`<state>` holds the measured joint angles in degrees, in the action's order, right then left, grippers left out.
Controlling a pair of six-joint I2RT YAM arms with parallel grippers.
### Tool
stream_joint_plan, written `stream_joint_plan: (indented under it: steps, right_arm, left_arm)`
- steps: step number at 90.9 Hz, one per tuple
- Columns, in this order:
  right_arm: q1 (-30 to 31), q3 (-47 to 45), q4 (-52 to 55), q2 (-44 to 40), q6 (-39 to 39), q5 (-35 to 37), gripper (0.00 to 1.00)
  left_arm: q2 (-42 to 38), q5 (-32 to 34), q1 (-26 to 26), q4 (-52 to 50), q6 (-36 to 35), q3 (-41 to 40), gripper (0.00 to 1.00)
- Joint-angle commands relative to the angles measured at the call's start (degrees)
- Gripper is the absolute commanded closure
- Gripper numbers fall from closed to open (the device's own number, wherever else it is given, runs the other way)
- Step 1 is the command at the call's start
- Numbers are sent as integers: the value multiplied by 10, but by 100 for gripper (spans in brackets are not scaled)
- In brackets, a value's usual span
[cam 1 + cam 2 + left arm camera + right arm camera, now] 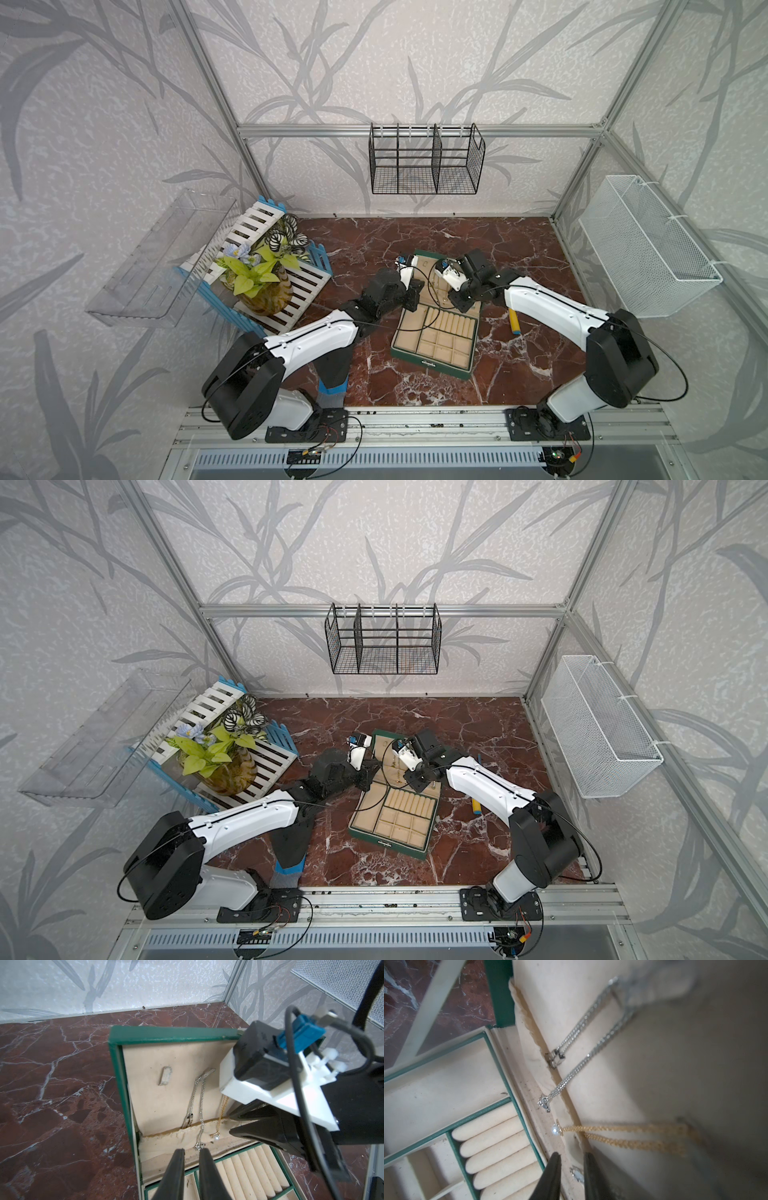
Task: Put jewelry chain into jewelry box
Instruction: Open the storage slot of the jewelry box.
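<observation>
Far left wall: clear acrylic shelf. Next to it, a blue-and-white slatted crate holding an amber vase of plants.

Left gripper: reaches in at the box's hinge. Fingers are a narrow gap apart with nothing between them, tips just short of the silver pendant.

Jewelry box: mid-table on the red marble top, lid standing up.

Silver chain: hangs from a lid hook down the beige lining, pendant over the gathered pocket. Gold chain hangs just beside it, with its pearl pendant low on the same pocket. Ring rolls sit in the tray below.

Right gripper: tips at the lining near the gold chain, fingers slightly apart. A pale oval stone lies in the gap against one finger, not pinched.

Right of the box: a yellow stick with a blue tip on the table. Right wall: white mesh basket.
</observation>
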<state>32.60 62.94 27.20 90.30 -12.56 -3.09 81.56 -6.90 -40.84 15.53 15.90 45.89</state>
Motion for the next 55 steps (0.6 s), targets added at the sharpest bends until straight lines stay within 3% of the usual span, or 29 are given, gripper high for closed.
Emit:
stream_joint_plan:
  steps: [1, 15, 35, 55]
  right_arm:
    - [2, 13, -13, 15, -7, 10, 79]
    - [4, 6, -22, 16, -11, 31, 79]
    - [29, -7, -42, 4, -33, 81, 68]
    - [36, -19, -57, -10, -37, 117, 64]
  left_arm:
    - [22, -15, -4, 20, -12, 25, 83]
    - [47, 1, -9, 32, -2, 29, 84]
    - [48, 17, -9, 42, 5, 20, 84]
    - [41, 22, -9, 54, 15, 4, 84]
